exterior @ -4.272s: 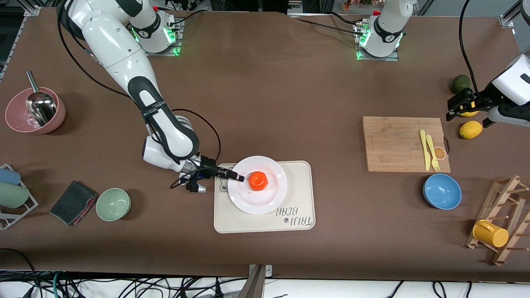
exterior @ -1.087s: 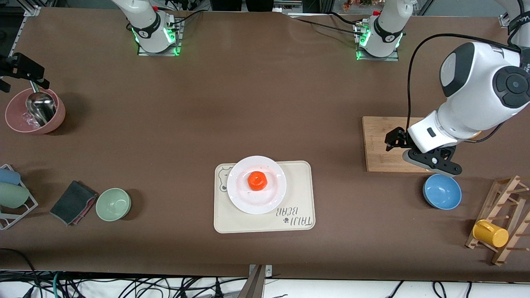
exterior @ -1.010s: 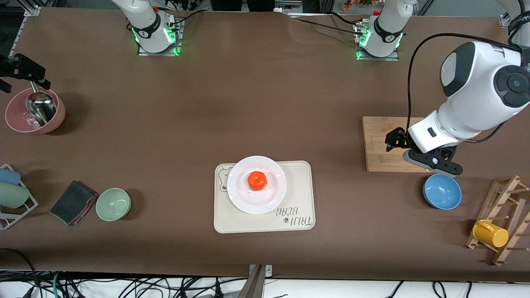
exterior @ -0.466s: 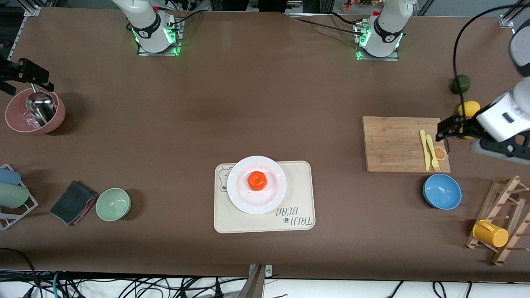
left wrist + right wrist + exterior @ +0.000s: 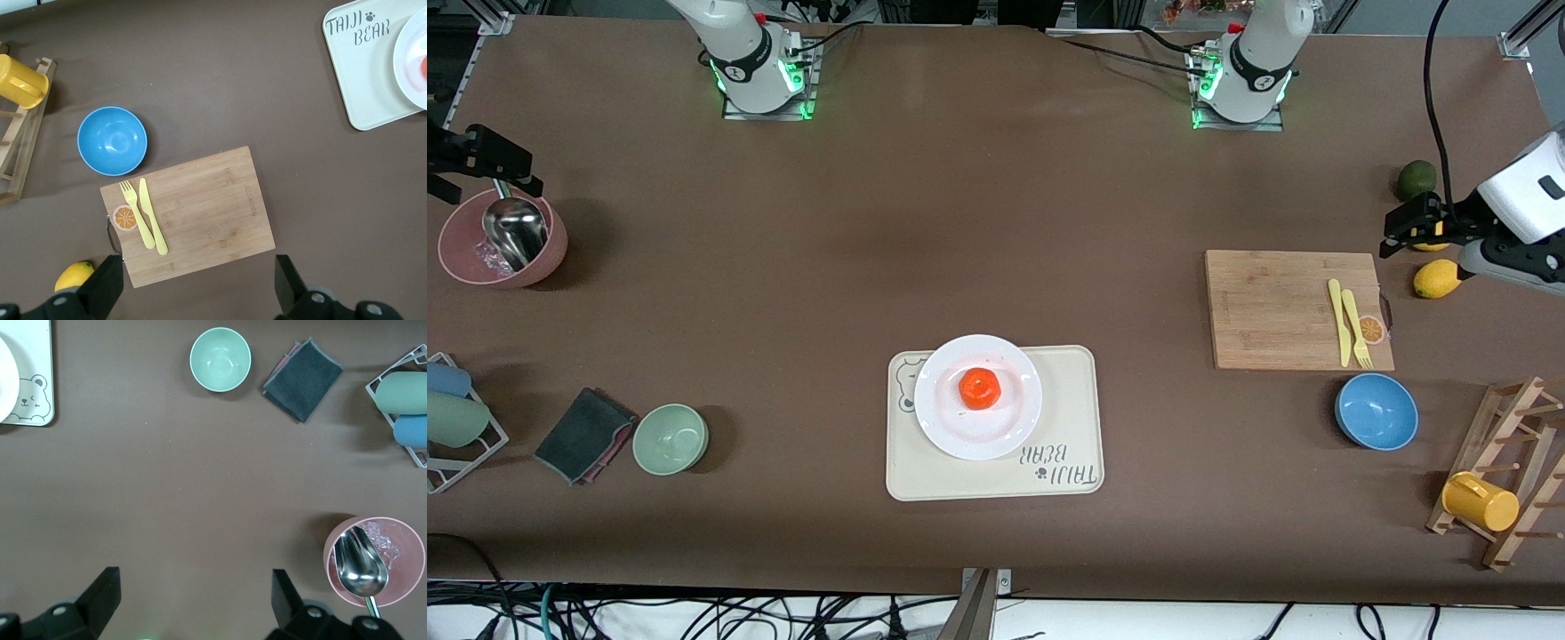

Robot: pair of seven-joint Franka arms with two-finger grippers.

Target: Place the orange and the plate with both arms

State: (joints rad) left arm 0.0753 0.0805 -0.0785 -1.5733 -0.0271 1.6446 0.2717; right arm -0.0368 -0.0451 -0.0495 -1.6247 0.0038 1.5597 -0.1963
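Note:
The orange [image 5: 980,388] lies in the middle of the white plate [image 5: 1016,396], which stands on the cream bear tray [image 5: 1076,427]. My left gripper [image 5: 1403,231] is open and empty, up in the air over the table by the lemons; its wrist view [image 5: 198,293] shows the plate's edge [image 5: 412,60]. My right gripper [image 5: 479,158] is open and empty, up over the table by the pink bowl; its wrist view [image 5: 193,600] shows a sliver of plate [image 5: 5,380].
A cutting board [image 5: 1272,307] with yellow cutlery [image 5: 1347,322], a blue bowl [image 5: 1376,411], a lemon [image 5: 1436,278], a green fruit [image 5: 1416,180] and a mug rack [image 5: 1503,480] are at the left arm's end. A pink bowl [image 5: 551,244], green bowl [image 5: 671,438] and cloth [image 5: 585,434] are at the right arm's end.
The right gripper has left the plate's rim and pulled back over the pink bowl. The left arm has swung from over the cutting board to over the lemons. Plate and orange stay put.

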